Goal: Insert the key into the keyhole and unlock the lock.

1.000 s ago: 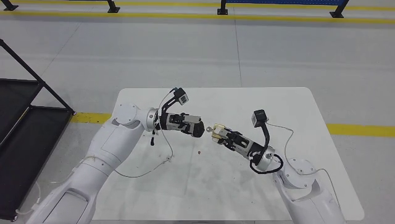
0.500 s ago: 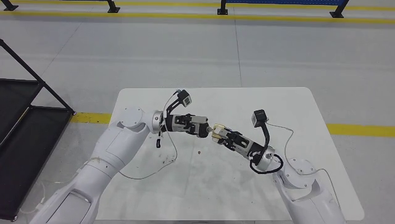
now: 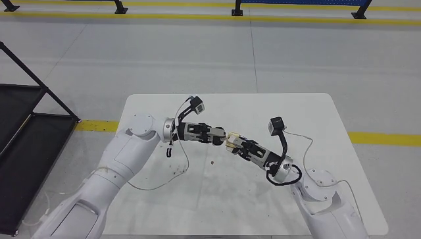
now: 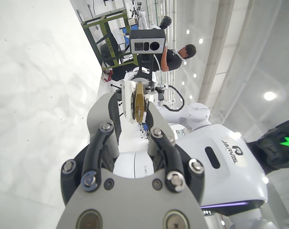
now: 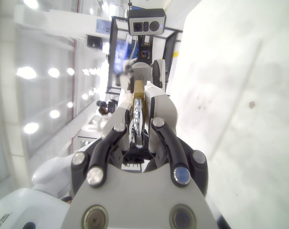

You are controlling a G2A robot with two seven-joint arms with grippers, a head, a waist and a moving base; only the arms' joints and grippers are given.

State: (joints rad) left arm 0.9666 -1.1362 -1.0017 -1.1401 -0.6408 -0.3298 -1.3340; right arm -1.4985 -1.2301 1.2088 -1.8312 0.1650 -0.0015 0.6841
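A brass padlock (image 3: pixel 229 145) hangs above the middle of the white table (image 3: pixel 329 120), and my right gripper (image 3: pixel 233 144) is shut on it. In the right wrist view the lock's brass body (image 5: pixel 137 89) sits between the white fingers, with its silver shackle (image 5: pixel 137 125) pointing back toward the wrist. A small silver key (image 4: pixel 140 115) sticks out of the padlock (image 4: pixel 138 96). My left gripper (image 4: pixel 132 110) faces the lock and stands open, its fingers on either side of the key. From above, the left gripper (image 3: pixel 222 135) meets the lock tip to tip.
A small dark speck (image 3: pixel 212 162) lies on the table below the grippers. A black rack (image 3: pixel 26 127) stands on the floor left of the table. Loose cables (image 3: pixel 172 166) hang from both arms.
My left gripper has moved right, closing the gap to the padlock until its fingers straddle the key. The right gripper and lock have stayed in place.
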